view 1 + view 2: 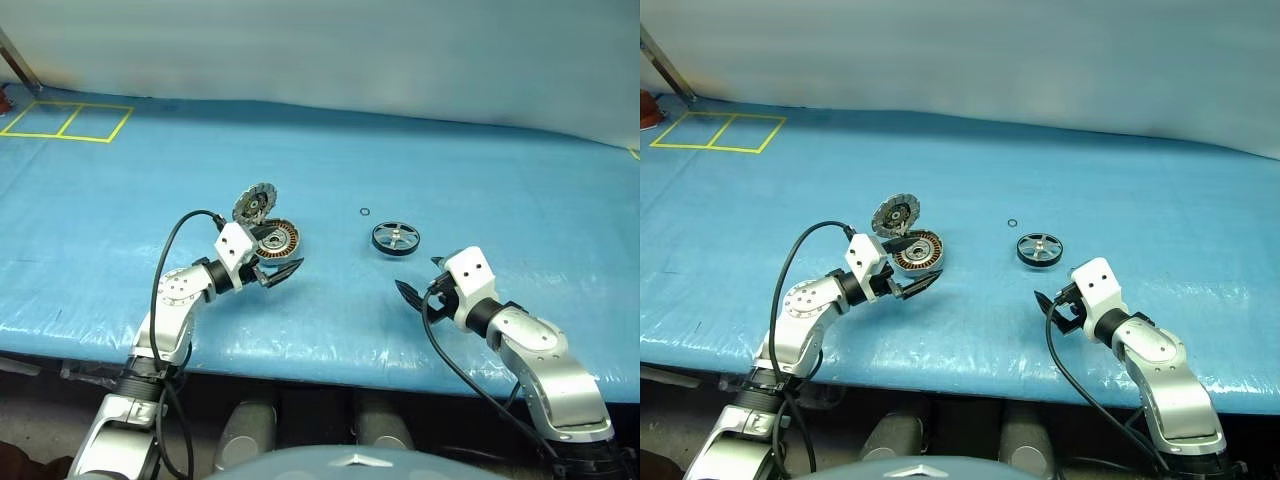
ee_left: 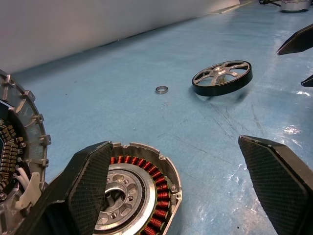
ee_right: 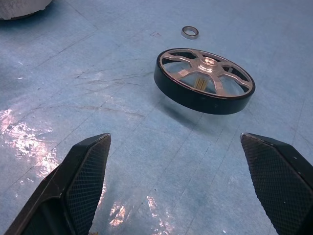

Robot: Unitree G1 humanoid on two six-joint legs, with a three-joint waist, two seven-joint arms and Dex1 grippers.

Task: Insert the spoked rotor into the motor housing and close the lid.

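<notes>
Your rotor [image 1: 396, 238] rests tilted on the blue sheet [image 1: 480, 190], shaft down, touched by nothing. From the right wrist camera its dark rim and silver spokes are plain.

The small ring [image 1: 365, 211] lies just beyond the rotor, toward the far wall and slightly toward your left arm, apart from it.

The housing [image 1: 277, 241] sits on the sheet well to the left of the rotor, open side up (copper windings visible all round the inside in the left wrist view). The lid [image 1: 254, 203] is swung up on its hinge at the far-left edge of the housing and stands tilted, inner face toward the camera. The housing is empty of the rotor.

Your left gripper [image 1: 281, 271] hangs just on the near side of the housing, pointing across toward the rotor, fingers spread wide with nothing between them. In its wrist view one finger [image 2: 90, 188] overlaps the housing's rim; I cannot tell whether it touches.

Your right gripper [image 1: 418, 291] sits near the rotor on its near side, aimed at it and tilted down, fingers spread wide and holding nothing. Bare sheet lies between it and the rotor.

Yellow tape squares [image 1: 65, 121] mark the far left corner of the sheet.
</notes>
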